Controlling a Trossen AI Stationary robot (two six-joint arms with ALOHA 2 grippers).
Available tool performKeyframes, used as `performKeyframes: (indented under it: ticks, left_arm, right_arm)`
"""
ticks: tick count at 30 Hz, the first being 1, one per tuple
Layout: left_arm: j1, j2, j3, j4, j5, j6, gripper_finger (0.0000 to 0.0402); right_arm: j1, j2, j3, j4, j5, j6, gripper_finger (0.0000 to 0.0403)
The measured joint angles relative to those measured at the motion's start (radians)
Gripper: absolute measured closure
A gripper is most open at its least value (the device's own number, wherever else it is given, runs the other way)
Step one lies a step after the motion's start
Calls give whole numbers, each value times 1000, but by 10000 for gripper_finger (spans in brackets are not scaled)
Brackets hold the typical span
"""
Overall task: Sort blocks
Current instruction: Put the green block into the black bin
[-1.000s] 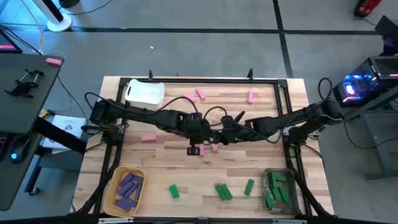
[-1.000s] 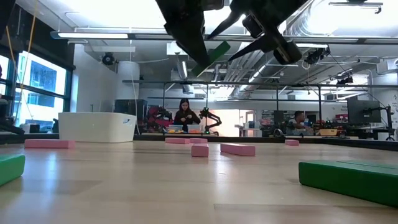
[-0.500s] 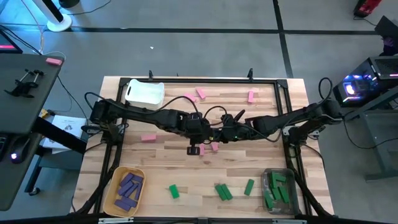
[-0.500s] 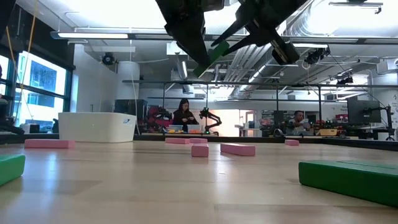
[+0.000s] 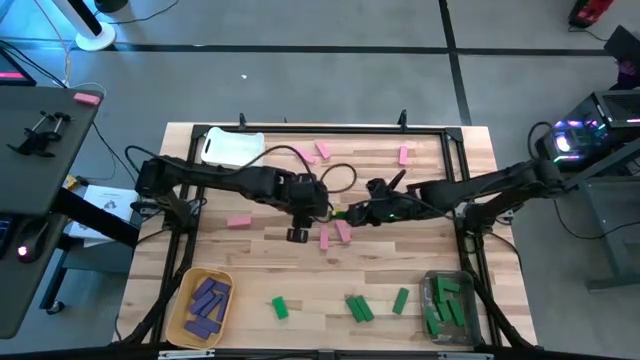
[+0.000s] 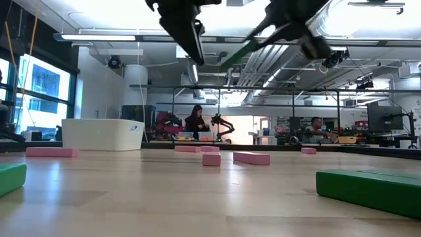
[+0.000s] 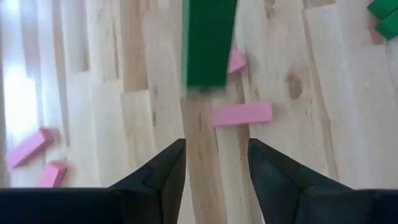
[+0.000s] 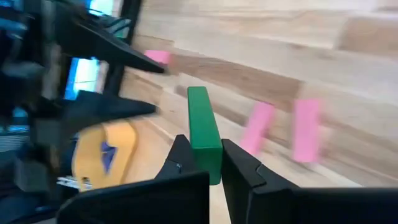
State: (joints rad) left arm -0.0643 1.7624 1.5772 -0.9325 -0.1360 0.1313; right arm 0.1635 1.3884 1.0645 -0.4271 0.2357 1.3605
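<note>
Mid-table and off the wood, the right gripper (image 8: 208,163) pinches one end of the green block (image 8: 203,134) while the left gripper (image 7: 216,163) stands open, empty, just left; such an end-hold could let it pivot or slip.

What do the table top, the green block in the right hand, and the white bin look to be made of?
Table top: pale wood planks with visible grain, knots and seams; satin finish.
Green block, clamped in the right hand: solid, even colour, crisp edges, matte; probably painted wood or plastic, which one is unclear.
White bin: smooth, uniform white with rounded corners; likely moulded plastic.
</note>
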Motion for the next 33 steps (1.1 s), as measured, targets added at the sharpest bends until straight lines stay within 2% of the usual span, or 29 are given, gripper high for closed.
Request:
performKeyframes:
  ticks: [2,5,8,11,15,19,23,28,33]
  left_arm:
    - [13,-25,-2,-32,7,-15,239]
    - [41,-82,-41,-8,74,-44,235]
    - [69,-175,-172,122,155,-108,235]
    - [89,-290,-361,315,209,-211,235]
    - [97,-417,-613,566,224,-402,234]
    - [91,-482,-766,735,264,-587,234]
    - [87,-496,-814,830,285,-673,234]
    - [94,-496,-812,934,284,-655,234]
    - [99,-496,-806,1013,284,-650,234]
  right_arm:
    - [3,-41,0,-59,1,0,402]
    - [32,-109,0,-159,1,3,402]
    - [101,-174,0,-260,-13,45,402]
    - [205,-226,0,-352,-33,134,402]
    - [368,-245,0,-466,-166,305,402]
    - [543,-228,0,-496,-359,482,402]
    - [698,-216,0,-480,-478,678,403]
    - [821,-216,0,-525,-500,916,403]
    - [838,-208,0,-529,-504,938,399]
